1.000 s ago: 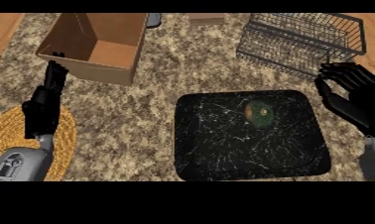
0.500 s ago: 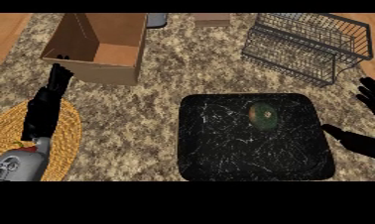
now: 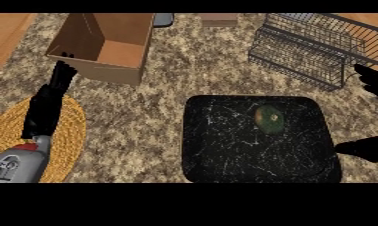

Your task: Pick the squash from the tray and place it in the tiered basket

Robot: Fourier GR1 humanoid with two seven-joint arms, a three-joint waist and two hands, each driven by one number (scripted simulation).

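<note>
One small green, oval squash (image 3: 270, 120) lies alone on the black, white-flecked square tray (image 3: 221, 155), right of the tray's middle and nearer its far edge, untouched by either hand. The dark wire tiered basket (image 3: 306, 50) stands just beyond the tray's far right corner on the speckled stone counter (image 3: 199, 70). The right hand (image 3: 367, 77) shows only as black parts at the view's right edge, clear of the squash and holding nothing; whether its fingers are spread or curled I cannot tell. The left hand (image 3: 50, 102) rests with fingers straight over a round woven straw mat (image 3: 66, 145), near an open brown cardboard box (image 3: 107, 45). Judging by looks, the squash is light, hard and smooth-skinned, so it may roll; grasping across its narrower middle from above seems safest.
</note>
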